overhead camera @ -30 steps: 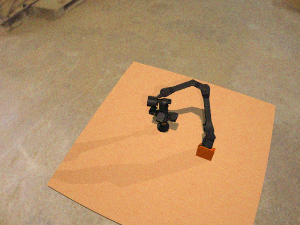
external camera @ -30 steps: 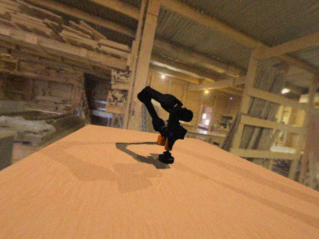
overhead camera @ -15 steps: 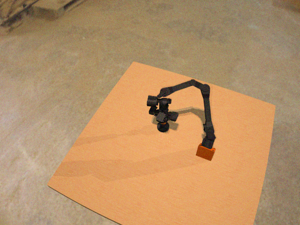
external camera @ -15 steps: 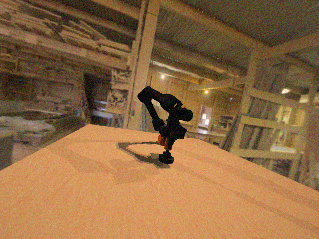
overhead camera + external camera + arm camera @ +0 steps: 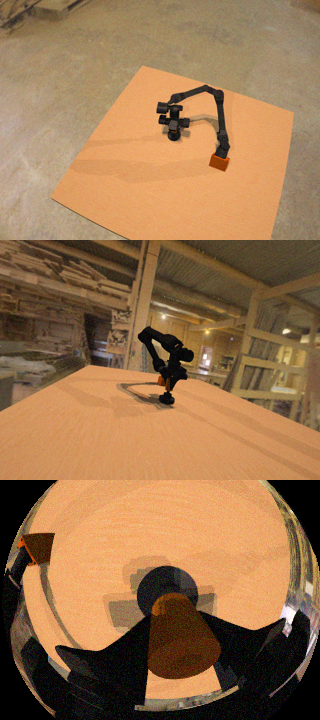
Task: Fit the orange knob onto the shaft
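The orange knob (image 5: 173, 131) (image 5: 168, 385) (image 5: 184, 642) is held upright between the fingers of my gripper (image 5: 174, 128) (image 5: 169, 383) (image 5: 174, 617), which is shut on it. The dark round pedestal (image 5: 173, 136) (image 5: 166, 399) (image 5: 161, 580) stands on the table directly below the knob. In the exterior view, a short stretch of the dark shaft (image 5: 168, 392) shows between the knob's lower end and the pedestal. The knob is at the shaft's top, not down on the pedestal. Whether the shaft's tip is inside the hole cannot be told. The flat sides are hidden.
The arm's orange base block (image 5: 219, 163) (image 5: 160, 380) (image 5: 40, 547) stands on the wooden table top (image 5: 180, 201) (image 5: 103, 441) (image 5: 225, 530), away from the pedestal. The arm arches from it over to the pedestal. Shadows of the arm lie around the pedestal.
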Action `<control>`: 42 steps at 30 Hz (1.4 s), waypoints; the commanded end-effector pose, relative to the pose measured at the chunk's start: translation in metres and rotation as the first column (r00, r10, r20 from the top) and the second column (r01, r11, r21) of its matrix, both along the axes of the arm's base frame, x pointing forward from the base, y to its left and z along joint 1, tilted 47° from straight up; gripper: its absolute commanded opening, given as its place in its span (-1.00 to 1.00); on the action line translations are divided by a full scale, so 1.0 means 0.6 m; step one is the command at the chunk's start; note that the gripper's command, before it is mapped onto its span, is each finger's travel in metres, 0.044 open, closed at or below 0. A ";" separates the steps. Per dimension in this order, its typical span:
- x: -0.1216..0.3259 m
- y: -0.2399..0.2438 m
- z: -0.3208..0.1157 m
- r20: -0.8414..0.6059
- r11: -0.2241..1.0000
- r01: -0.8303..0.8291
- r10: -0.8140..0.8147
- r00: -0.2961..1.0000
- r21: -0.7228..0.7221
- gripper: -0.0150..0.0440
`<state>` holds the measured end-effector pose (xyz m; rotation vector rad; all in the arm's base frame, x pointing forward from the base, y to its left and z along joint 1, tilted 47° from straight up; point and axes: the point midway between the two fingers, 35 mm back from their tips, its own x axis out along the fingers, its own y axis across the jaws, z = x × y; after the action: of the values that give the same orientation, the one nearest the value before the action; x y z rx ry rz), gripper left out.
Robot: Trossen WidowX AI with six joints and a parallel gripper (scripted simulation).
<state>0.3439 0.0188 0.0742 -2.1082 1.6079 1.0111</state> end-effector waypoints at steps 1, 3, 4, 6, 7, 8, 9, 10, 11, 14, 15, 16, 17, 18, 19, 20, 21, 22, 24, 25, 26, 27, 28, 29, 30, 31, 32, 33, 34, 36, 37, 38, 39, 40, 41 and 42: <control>0.001 -0.002 -0.001 0.000 1.000 -0.004 0.004 1.000 -0.002 -0.49; 0.001 -0.004 -0.001 0.000 1.000 -0.004 0.004 1.000 -0.002 -0.49; 0.001 -0.003 -0.001 0.000 1.000 -0.004 0.004 1.000 -0.002 -0.49; 0.001 -0.003 -0.001 0.000 1.000 -0.004 0.004 1.000 -0.002 -0.49; 0.001 -0.003 -0.001 0.000 1.000 -0.004 0.004 1.000 -0.002 -0.49; 0.001 -0.004 -0.001 0.000 1.000 -0.004 0.004 1.000 -0.002 -0.49; 0.001 -0.004 -0.001 0.000 1.000 -0.004 0.004 1.000 -0.002 -0.49; 0.001 -0.004 -0.001 0.000 1.000 -0.004 0.004 1.000 -0.002 -0.49; 0.001 -0.004 -0.001 0.000 1.000 -0.004 0.004 1.000 -0.002 -0.49; 0.000 -0.001 0.001 0.000 1.000 -0.004 0.004 1.000 -0.002 -0.49; 0.000 0.000 0.003 0.000 1.000 -0.004 0.004 1.000 -0.002 -0.49; 0.000 0.001 0.004 0.000 1.000 -0.004 0.004 1.000 -0.002 -0.49; 0.000 0.001 0.004 0.000 1.000 -0.004 0.004 1.000 -0.002 -0.49; 0.001 0.002 0.005 0.000 1.000 -0.004 0.004 1.000 -0.002 -0.49; 0.001 0.002 0.005 -0.006 1.000 -0.010 0.010 1.000 -0.003 -0.49; 0.001 0.002 0.005 -0.018 1.000 -0.022 0.021 1.000 -0.005 -0.49; 0.001 0.002 0.005 -0.038 0.999 -0.041 0.041 0.998 -0.008 -0.49; 0.001 0.002 0.004 -0.062 0.998 -0.063 0.062 0.996 -0.010 -0.49; 0.002 0.003 0.003 -0.121 0.993 -0.120 0.117 0.986 -0.016 -0.49; 0.002 0.003 0.003 -0.143 0.990 -0.142 0.138 0.980 -0.017 -0.49; 0.002 0.003 0.002 -0.151 0.989 -0.149 0.145 0.978 -0.017 -0.49; 0.002 0.003 0.002 -0.151 0.989 -0.149 0.145 0.978 -0.017 -0.49; 0.002 0.003 0.002 -0.151 0.989 -0.149 0.145 0.978 -0.017 -0.49; 0.002 0.003 0.002 -0.151 0.989 -0.149 0.145 0.978 -0.017 -0.49; 0.001 0.002 0.002 -0.151 0.989 -0.149 0.145 0.978 -0.017 -0.49; 0.001 0.002 0.002 -0.151 0.989 -0.149 0.145 0.978 -0.017 -0.49; 0.001 0.002 0.002 -0.151 0.989 -0.149 0.145 0.978 -0.017 -0.49; 0.000 0.001 0.001 -0.151 0.989 -0.149 0.145 0.978 -0.017 -0.49; 0.000 0.001 0.001 -0.151 0.989 -0.149 0.145 0.978 -0.017 -0.49; 0.001 -0.001 -0.001 -0.151 0.989 -0.149 0.145 0.978 -0.017 -0.49; 0.001 -0.002 -0.001 -0.151 0.989 -0.149 0.145 0.978 -0.017 -0.49; 0.001 -0.003 -0.001 -0.151 0.989 -0.149 0.145 0.978 -0.017 -0.49; 0.001 -0.003 -0.001 -0.151 0.989 -0.149 0.145 0.978 -0.017 -0.49; 0.001 -0.003 -0.001 -0.151 0.989 -0.149 0.145 0.978 -0.017 -0.49; 0.001 -0.003 -0.001 -0.151 0.989 -0.149 0.145 0.978 -0.017 -0.49; 0.001 -0.003 -0.001 -0.151 0.989 -0.149 0.145 0.978 -0.017 -0.49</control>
<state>0.3439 0.0175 0.0733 -2.2402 1.5598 1.2301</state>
